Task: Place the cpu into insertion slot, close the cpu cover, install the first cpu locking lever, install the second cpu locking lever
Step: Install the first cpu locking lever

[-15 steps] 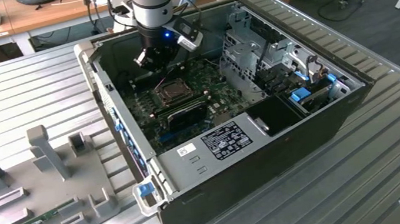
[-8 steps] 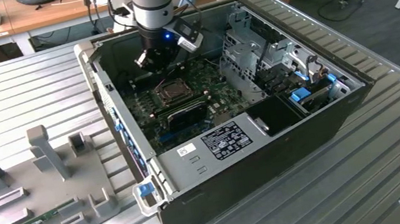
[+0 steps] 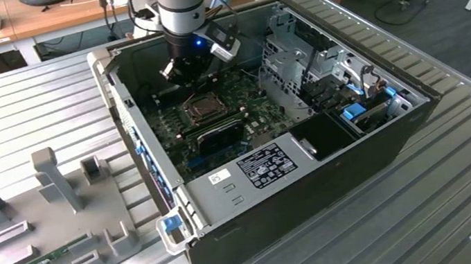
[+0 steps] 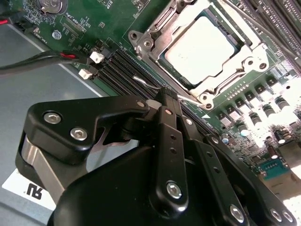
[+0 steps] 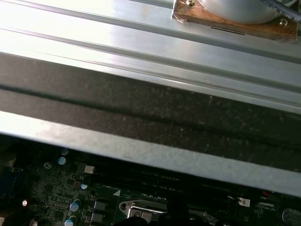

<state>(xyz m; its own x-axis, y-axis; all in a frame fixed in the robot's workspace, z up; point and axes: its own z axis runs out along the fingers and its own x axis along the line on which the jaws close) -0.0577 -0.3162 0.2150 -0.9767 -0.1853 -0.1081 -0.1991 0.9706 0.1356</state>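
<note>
Already seated, the cpu (image 4: 202, 49) lay in the insertion slot (image 4: 205, 98) under the lowered cpu cover (image 4: 237, 59).
The gripper (image 4: 163, 94) hovered just beside it, jaws pinched together on nothing near a locking lever (image 4: 146, 83); both levers seemed not yet latched.

Ribbed metal table (image 3: 17, 108), wooden desks (image 3: 59, 15) behind, dark floor (image 3: 440, 3), perhaps carpet.
</note>
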